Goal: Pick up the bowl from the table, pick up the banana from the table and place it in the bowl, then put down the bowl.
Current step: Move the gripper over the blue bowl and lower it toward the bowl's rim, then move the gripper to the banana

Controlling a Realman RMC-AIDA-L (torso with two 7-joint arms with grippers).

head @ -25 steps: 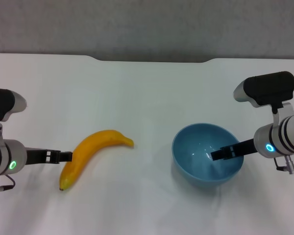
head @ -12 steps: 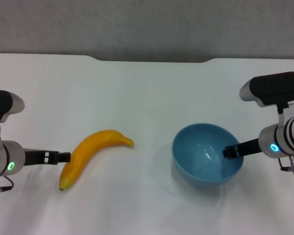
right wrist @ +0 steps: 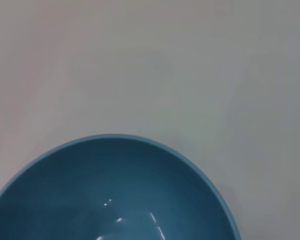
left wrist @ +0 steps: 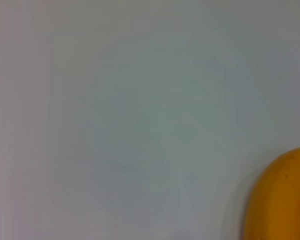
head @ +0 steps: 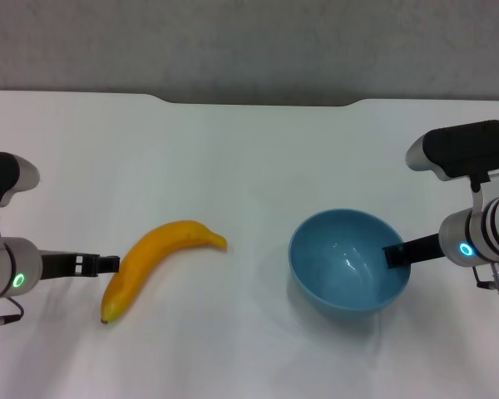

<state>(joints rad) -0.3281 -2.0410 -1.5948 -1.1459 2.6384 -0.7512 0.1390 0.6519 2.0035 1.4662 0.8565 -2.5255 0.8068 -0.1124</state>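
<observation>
white surface, bowl rim gripped, banana waiting

white surface [head: 249, 158] carries everything. the bowl [head: 343, 274] sits low and off to one side, and the right gripper [head: 394, 254] reaches over the rim farthest from the banana [head: 154, 262], fingers apparently grasping that rim, likely to lift it. the left gripper [head: 108, 264] sits just beside the banana's far flank; those fingers are released.
</observation>
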